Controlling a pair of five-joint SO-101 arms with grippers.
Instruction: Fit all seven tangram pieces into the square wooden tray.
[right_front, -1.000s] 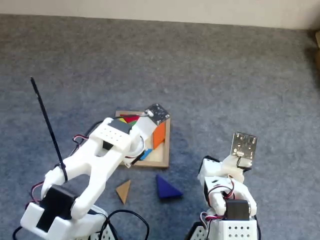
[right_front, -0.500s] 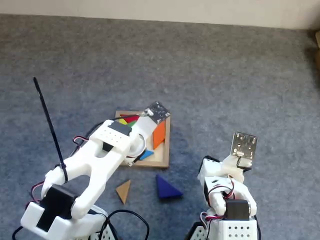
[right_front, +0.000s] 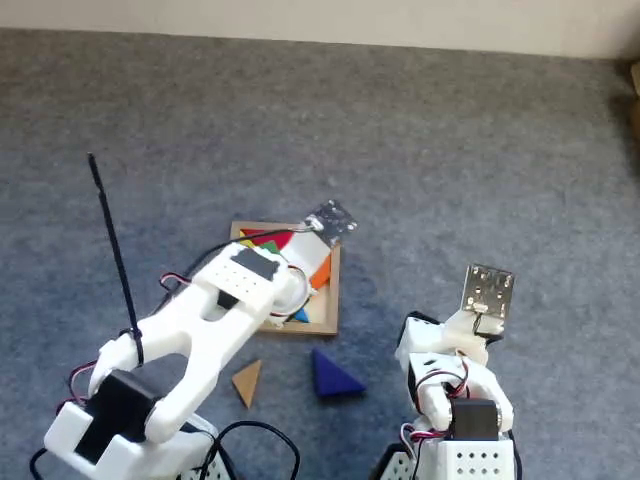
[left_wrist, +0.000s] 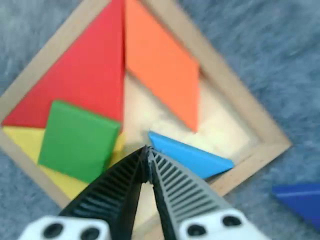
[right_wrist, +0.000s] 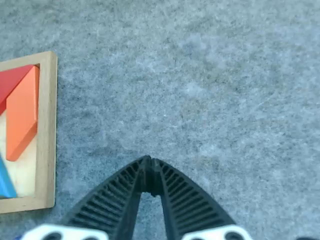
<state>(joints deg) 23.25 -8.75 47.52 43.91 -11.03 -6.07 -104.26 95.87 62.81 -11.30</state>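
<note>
While my left gripper (left_wrist: 148, 151) hovers closed over the tray (left_wrist: 240, 100) beside the light blue triangle (left_wrist: 192, 157), my right gripper (right_wrist: 150, 165) hangs closed above the desk (right_wrist: 210, 75); tan triangle (right_front: 246, 381) and dark blue triangle (right_front: 333, 375) lie outside.

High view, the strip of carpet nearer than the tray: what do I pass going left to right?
left arm's base → tan triangle → dark blue triangle → right arm's base

left arm (right_front: 200, 335) stretched forward | left gripper (left_wrist: 147, 154) closed, empty | right arm (right_front: 452, 375) folded back | right gripper (right_wrist: 149, 165) closed, empty
</note>
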